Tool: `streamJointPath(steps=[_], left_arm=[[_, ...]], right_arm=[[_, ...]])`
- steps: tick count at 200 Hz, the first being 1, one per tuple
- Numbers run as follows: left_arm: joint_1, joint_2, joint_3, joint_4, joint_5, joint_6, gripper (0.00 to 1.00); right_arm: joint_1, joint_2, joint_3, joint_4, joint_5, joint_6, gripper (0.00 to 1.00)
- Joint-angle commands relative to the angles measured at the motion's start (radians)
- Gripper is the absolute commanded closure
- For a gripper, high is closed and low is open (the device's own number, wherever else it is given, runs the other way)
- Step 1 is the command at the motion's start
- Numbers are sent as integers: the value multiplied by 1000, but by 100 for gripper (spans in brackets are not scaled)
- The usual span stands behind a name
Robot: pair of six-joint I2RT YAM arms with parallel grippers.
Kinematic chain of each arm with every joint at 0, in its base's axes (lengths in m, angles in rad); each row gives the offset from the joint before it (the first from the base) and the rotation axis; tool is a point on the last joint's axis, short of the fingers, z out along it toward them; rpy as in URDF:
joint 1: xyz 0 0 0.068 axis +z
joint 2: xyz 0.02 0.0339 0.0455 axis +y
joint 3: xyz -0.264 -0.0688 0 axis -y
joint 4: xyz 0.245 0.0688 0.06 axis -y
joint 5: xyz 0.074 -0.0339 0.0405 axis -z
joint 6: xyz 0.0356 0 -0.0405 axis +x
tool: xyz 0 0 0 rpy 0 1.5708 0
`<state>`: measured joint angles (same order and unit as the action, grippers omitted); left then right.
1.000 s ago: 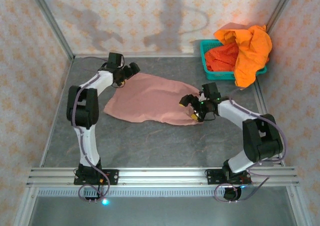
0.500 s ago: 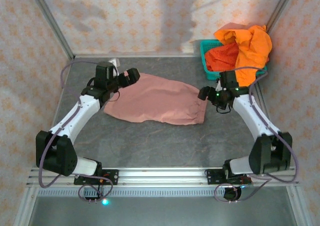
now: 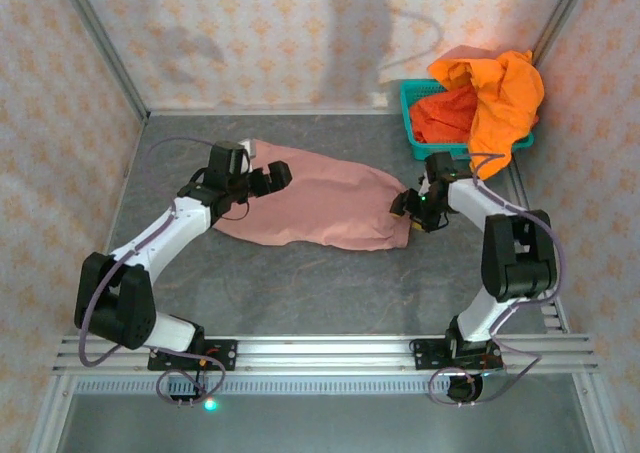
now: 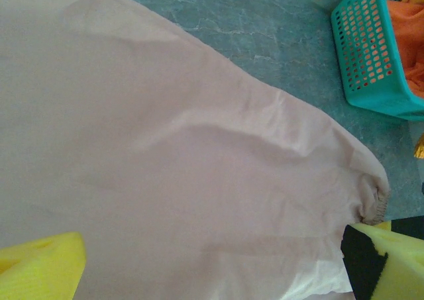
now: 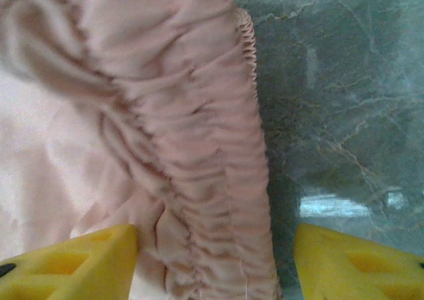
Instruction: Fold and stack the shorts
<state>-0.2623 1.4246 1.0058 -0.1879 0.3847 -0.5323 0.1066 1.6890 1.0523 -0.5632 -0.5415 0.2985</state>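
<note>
Pink shorts lie spread nearly flat across the middle of the bench, with the waistband at the right end. The orange shorts are heaped in and over the teal basket at the far right corner.

Your right end effector is low at the waistband. Its jaws are part open and straddle the gathered elastic, with nothing clamped yet. One pad looks to be against the cloth; the other stands clear over bare bench. Your left end effector hangs wide open above the opposite end of the shorts and holds nothing.

Watch the right-hand pinch. If the jaws shut too high, they may catch only the top layer, and the fold will drag the lower layer askew. If they shut too low, the outer pad may scrape the bench and push the elastic out. If you lift one side alone, the cloth may bunch or slide.
</note>
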Motion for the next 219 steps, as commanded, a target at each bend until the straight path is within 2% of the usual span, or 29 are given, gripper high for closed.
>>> streamJointPath(steps=[1,30,53,87,116,170,219], left_arm=[[-10,14,5,0,0,11,0],[-16,24,10,-3,-1,9,0],[-19,32,16,-7,-2,13,0],[-18,37,15,-8,-4,15,0],[-18,39,14,-9,-5,22,0],[-18,38,31,-24,-15,37,0],[-17,3,39,-72,-63,69,0]], right_arm=[[3,34,3,42,9,15,38],[11,72,3,84,-3,35,39],[31,101,17,89,6,40,43],[44,152,40,72,26,43,62],[51,192,58,46,41,33,73],[54,175,79,12,121,12,100],[59,72,175,-182,331,-83,100]])
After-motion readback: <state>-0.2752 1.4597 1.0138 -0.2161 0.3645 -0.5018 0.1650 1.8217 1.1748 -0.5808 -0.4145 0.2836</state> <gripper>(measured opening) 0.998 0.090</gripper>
